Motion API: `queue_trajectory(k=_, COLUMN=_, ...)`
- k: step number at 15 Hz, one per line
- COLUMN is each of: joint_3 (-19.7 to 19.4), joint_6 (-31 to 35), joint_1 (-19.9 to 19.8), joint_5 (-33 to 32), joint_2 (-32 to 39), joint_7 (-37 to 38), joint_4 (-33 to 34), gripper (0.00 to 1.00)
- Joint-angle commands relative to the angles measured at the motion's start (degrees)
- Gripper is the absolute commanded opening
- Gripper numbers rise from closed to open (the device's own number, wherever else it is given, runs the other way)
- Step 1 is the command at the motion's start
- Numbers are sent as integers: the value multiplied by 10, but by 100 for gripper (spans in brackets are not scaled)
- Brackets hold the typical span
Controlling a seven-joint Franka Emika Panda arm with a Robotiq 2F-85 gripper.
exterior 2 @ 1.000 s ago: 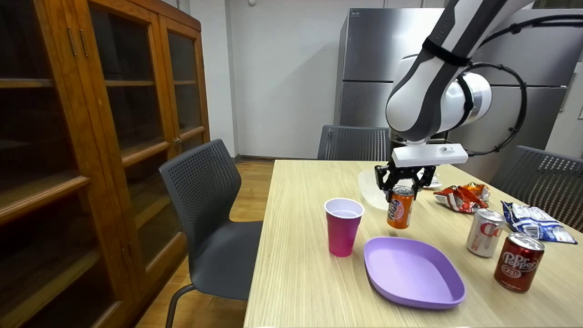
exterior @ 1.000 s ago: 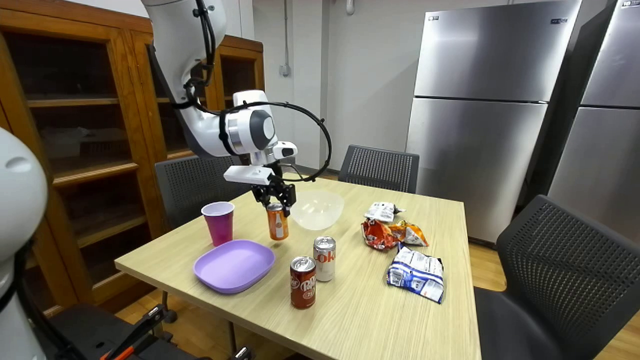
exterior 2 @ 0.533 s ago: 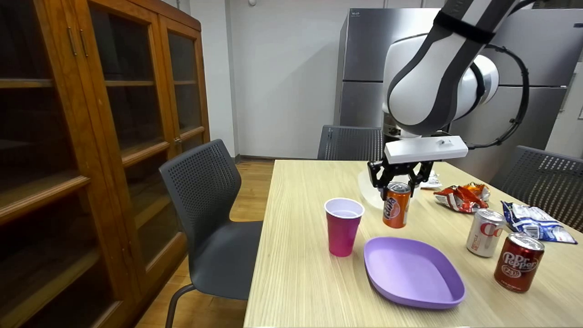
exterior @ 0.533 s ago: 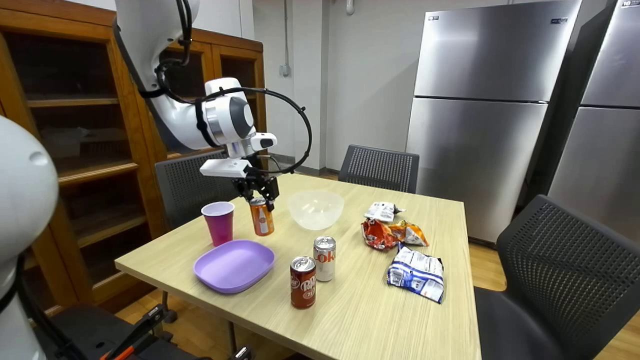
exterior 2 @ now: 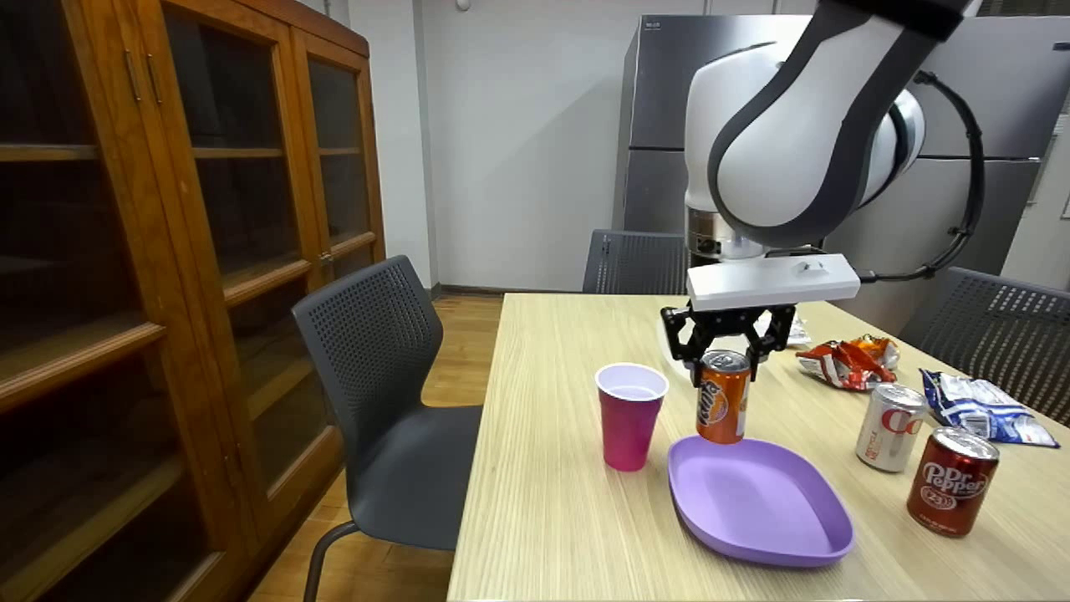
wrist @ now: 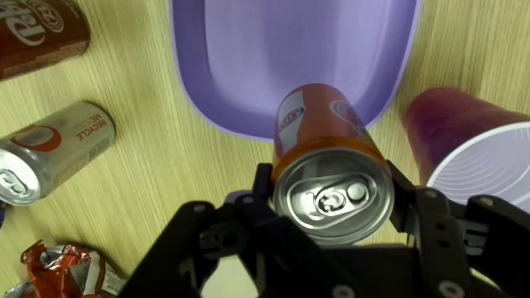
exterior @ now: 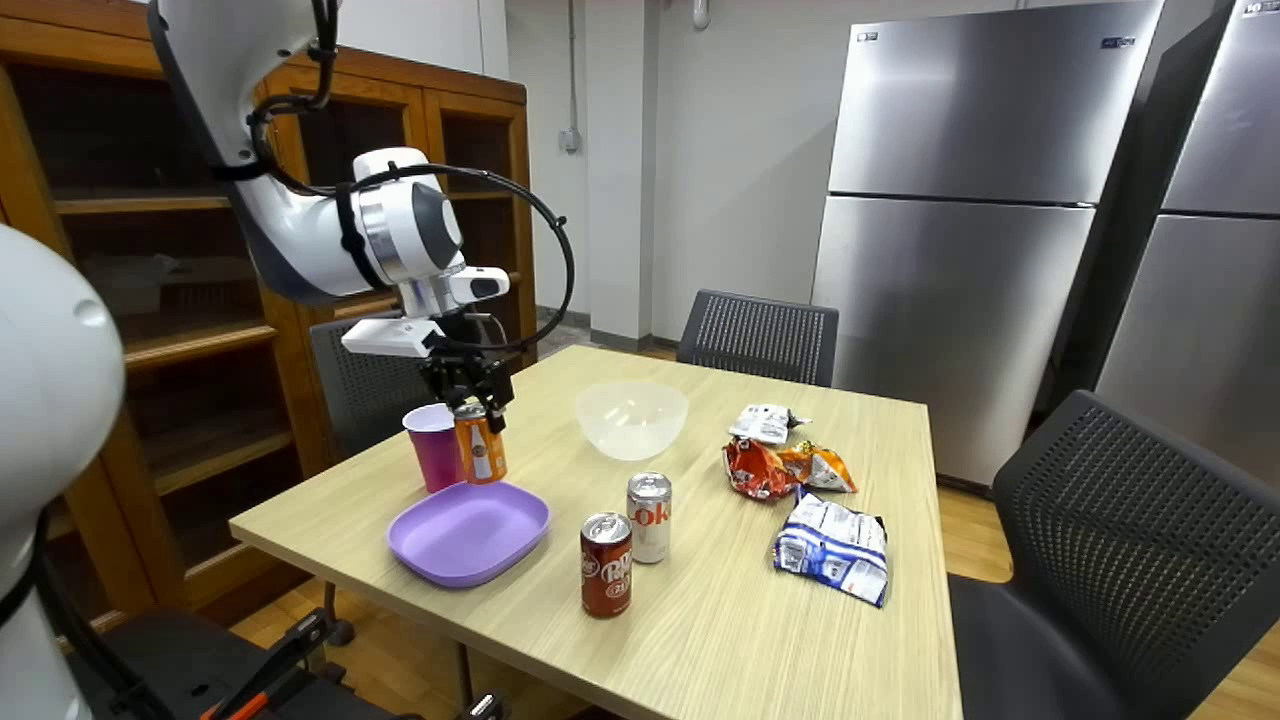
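Observation:
My gripper (wrist: 330, 179) is shut on an orange Fanta can (wrist: 319, 116), one finger on each side just below its lid. The can is upright in both exterior views and appears lifted off the table. Its base overlaps the rim of a purple plate (exterior 2: 756, 510), the side farther from the camera in an exterior view. Close beside the can stands a magenta cup (exterior 2: 629, 431) with a white inside; a narrow gap separates them in the wrist view. In an exterior view the can (exterior: 482, 455) partly covers the cup (exterior: 430, 450).
A silver Coke can (exterior: 650, 520) and a dark red Dr Pepper can (exterior: 606, 565) stand beside the plate. Farther back sits a translucent bowl (exterior: 632, 420). Crumpled snack bags, including a red one (exterior: 757, 470) and a blue-white one (exterior: 833, 548), lie across the table. Chairs surround it.
The gripper has carried the Fanta can away from the bowl, toward the cup and the plate's rim. Its hold on the can is the same, and the objects on the table have stayed put.

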Motion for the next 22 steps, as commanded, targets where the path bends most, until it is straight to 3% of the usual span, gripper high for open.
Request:
queue_trajectory(k=1, joint_3=27, joint_6=-28, joint_1=-11, joint_5=-11, joint_2=-37, joint_7=45, joint_4=-30, gripper=39)
queue_trajectory(k=7, joint_3=49, joint_6=-32, joint_1=-19, joint_5=-1, joint_2=-26, joint_7=71, joint_4=-38, gripper=39)
queue_trajectory(k=22, joint_3=71, joint_6=-25, joint_1=-34, joint_5=35, joint_2=11, joint_7=52, joint_4=-32, gripper=39)
